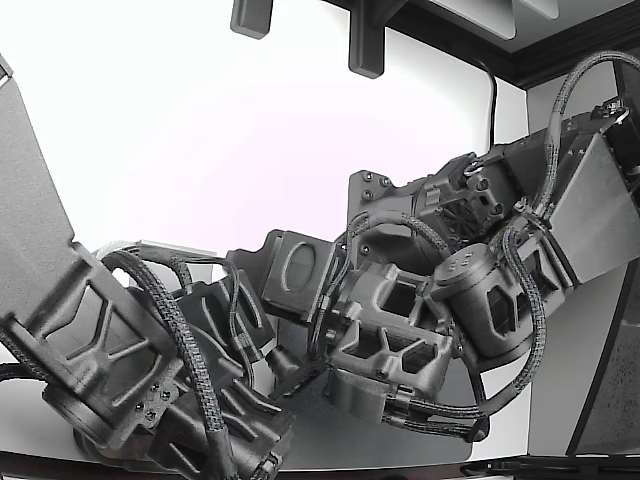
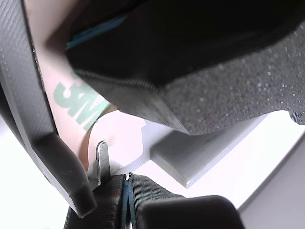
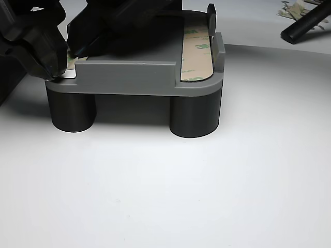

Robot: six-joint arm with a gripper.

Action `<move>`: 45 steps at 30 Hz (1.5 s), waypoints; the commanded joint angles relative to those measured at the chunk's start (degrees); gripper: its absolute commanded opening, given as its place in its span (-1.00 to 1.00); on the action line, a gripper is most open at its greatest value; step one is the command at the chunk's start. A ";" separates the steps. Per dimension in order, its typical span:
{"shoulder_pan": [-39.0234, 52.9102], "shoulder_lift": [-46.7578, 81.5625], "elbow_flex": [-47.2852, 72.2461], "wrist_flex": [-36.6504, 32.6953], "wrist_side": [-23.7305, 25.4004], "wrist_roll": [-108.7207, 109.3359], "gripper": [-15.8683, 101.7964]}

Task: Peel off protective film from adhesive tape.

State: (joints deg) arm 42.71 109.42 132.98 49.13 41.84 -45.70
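In the wrist view my gripper (image 2: 126, 157) hangs close over a pale tape strip (image 2: 71, 102) whose film carries a green 3M print. A grey finger (image 2: 43, 124) and a dark foam-padded finger (image 2: 214, 90) stand apart, with the strip showing between them and nothing clamped. The other view shows a grey fixture (image 3: 129, 77) on dark round legs, with a printed tape strip (image 3: 196, 51) lying along its right side. Dark gripper parts (image 3: 46, 51) cover the fixture's left end, touching a pale strip end (image 3: 70, 74).
The exterior view shows only two dark arms (image 1: 400, 320) crossing close to the camera, hiding the work. A second black tip (image 2: 127, 195) with a small metal tab (image 2: 102, 160) sits beside my fingers. A black rod (image 3: 305, 26) and film scraps lie behind the fixture.
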 commanded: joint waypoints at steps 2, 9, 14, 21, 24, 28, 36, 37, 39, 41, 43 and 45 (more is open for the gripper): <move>-0.26 1.41 -0.79 0.62 -0.44 0.18 -0.92; 0.26 1.67 -1.05 1.67 -0.62 0.79 -0.92; 0.35 2.02 -1.05 2.37 -0.88 1.32 -0.92; 0.35 1.93 -0.79 1.41 -0.26 0.88 -0.92; 0.35 1.85 -0.44 0.26 0.18 0.35 -0.92; 0.35 1.67 -0.18 -0.62 0.53 0.09 -0.92; 0.09 1.58 0.44 -2.55 1.23 -0.97 -0.92; 0.00 1.76 0.62 -2.81 1.23 -1.14 -0.92; -0.09 1.76 0.79 -3.25 1.49 -1.32 -0.92; -0.18 1.76 0.97 -3.52 1.67 -1.49 -0.92; -0.18 1.76 0.97 -3.60 1.67 -1.49 -0.92; -0.18 1.76 0.97 -3.52 1.67 -1.23 -0.92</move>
State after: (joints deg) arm 43.42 110.13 134.82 45.79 43.42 -47.11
